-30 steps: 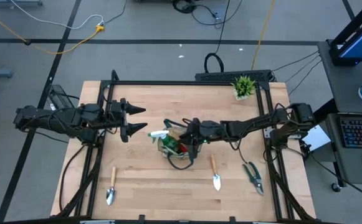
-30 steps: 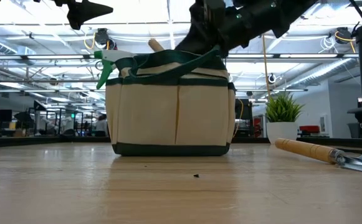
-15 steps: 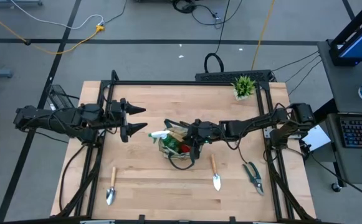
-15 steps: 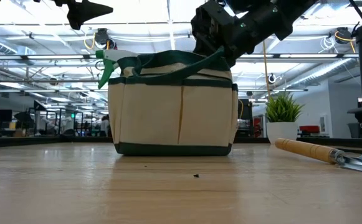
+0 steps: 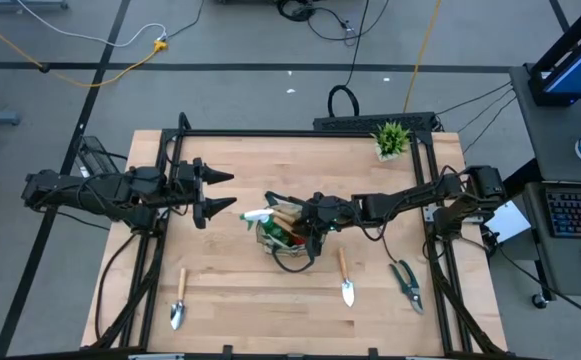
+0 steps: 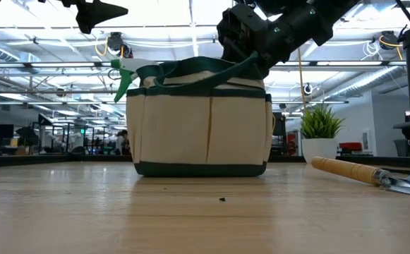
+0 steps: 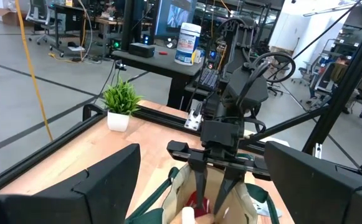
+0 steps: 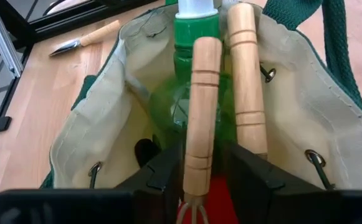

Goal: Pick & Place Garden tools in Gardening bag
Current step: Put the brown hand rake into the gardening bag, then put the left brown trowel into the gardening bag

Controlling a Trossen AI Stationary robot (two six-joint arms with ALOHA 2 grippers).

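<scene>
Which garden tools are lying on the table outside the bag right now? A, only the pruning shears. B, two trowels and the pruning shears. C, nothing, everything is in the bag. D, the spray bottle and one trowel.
B: the high view shows one trowel near the front left corner, a second trowel right of the bag, and the pruning shears further right.

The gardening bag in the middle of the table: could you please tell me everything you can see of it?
The gardening bag is a tan fabric tote with dark green trim, loop handles and outer pockets, standing upright on the wooden table. Inside are a green spray bottle, two wooden handles and something red. The right gripper reaches into its open top.
</scene>
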